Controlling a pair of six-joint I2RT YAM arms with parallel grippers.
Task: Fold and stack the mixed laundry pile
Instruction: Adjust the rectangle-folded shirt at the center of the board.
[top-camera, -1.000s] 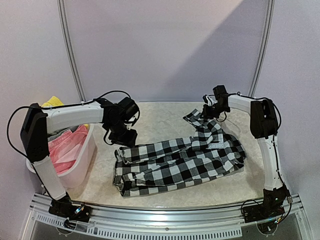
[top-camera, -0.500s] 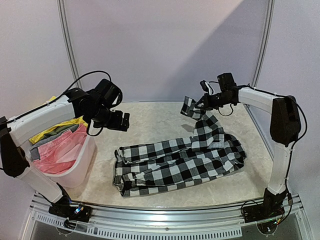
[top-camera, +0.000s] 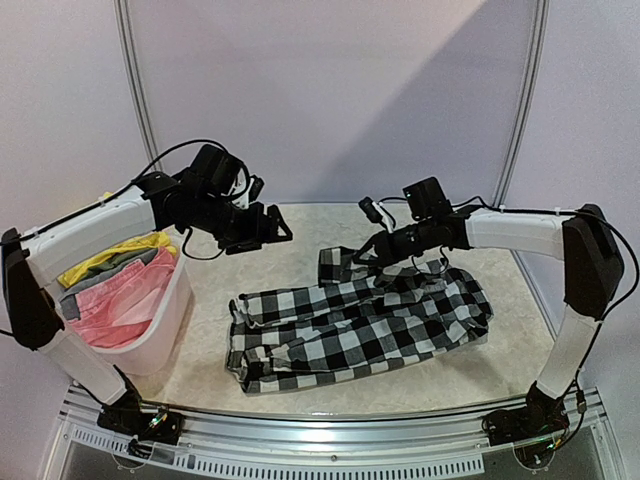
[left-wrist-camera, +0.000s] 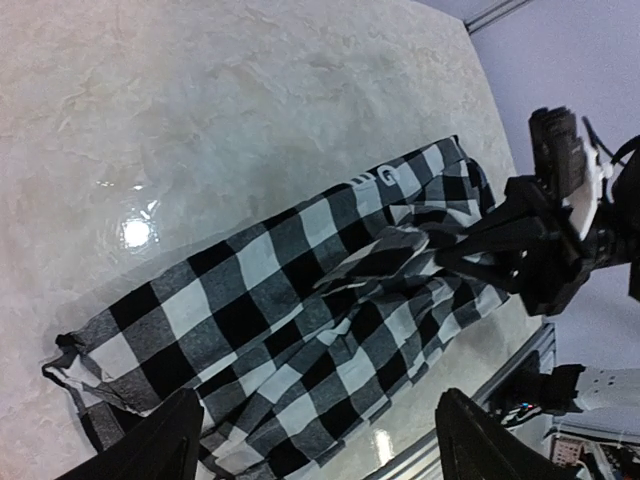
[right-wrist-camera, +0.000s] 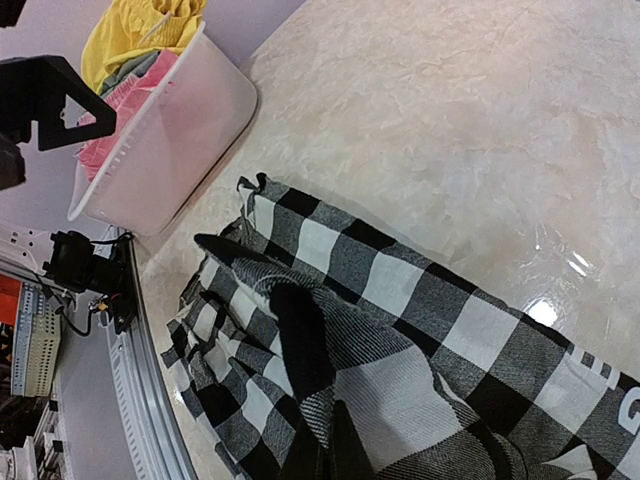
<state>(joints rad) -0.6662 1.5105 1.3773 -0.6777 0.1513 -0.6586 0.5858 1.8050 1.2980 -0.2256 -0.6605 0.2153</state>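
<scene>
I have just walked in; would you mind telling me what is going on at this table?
Two robot arms are working on laundry. The right end effector is shut on an edge of the black-and-white checked garment, holding it up over the rest of the cloth, which lies spread on the marbled table. The left end effector is open and empty, hovering near the white plastic basket. A pink garment, a yellow garment and a grey garment lie heaped in that basket.

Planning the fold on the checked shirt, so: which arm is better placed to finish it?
Right. The right gripper is shut on a lifted flap of the checked shirt, over the garment's middle. The left gripper hangs open above the table, holding nothing.
</scene>
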